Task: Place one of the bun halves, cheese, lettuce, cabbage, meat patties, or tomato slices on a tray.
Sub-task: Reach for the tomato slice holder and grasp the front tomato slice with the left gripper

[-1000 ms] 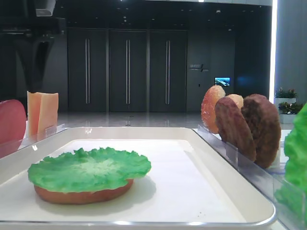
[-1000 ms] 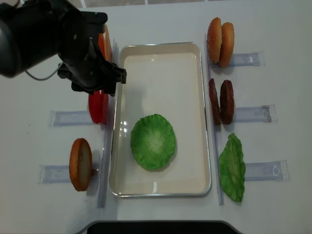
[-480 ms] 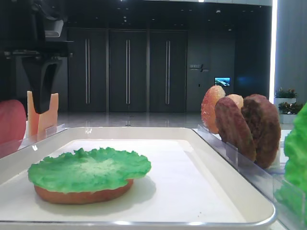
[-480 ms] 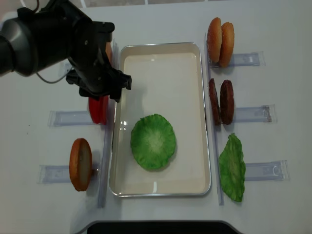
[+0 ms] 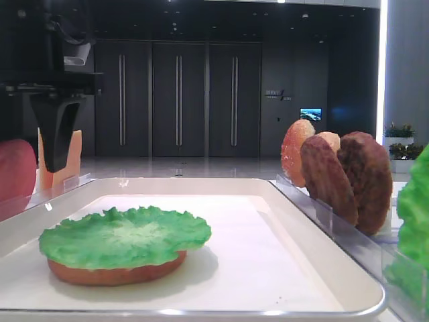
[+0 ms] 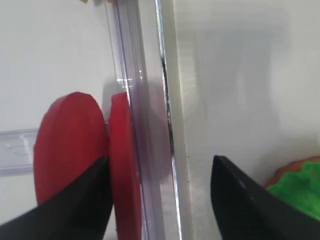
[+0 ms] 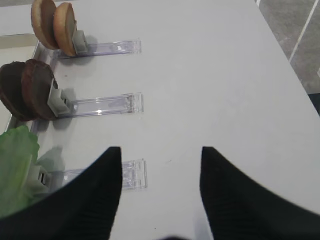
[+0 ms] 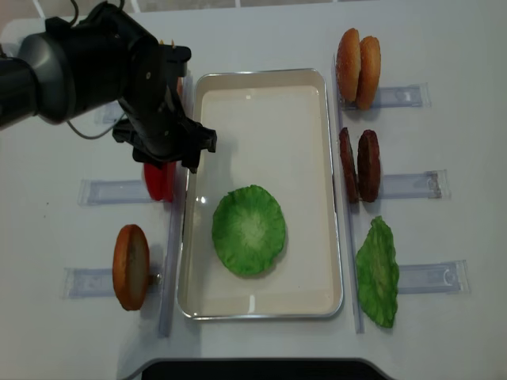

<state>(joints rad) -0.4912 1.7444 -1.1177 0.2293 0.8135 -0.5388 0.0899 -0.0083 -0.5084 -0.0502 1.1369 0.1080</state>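
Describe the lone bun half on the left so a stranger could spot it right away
Start at the tray mid-table and look left of its near corner. The bun stands on edge in a clear holder, tan-orange; the red tomato slices are further back.

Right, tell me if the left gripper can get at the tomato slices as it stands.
Probably yes. The left gripper is open just above the tomato slices, nothing between; but its jaws straddle the inner slice and the holder's clear rail, which could get in the way.

The wide off-white tray (image 8: 261,103) has a shiny, metallic-looking rim. The flat round red tomato slices (image 6: 75,145) look smooth and matt; the dark brown meat patties (image 5: 355,176) look rough and grainy.
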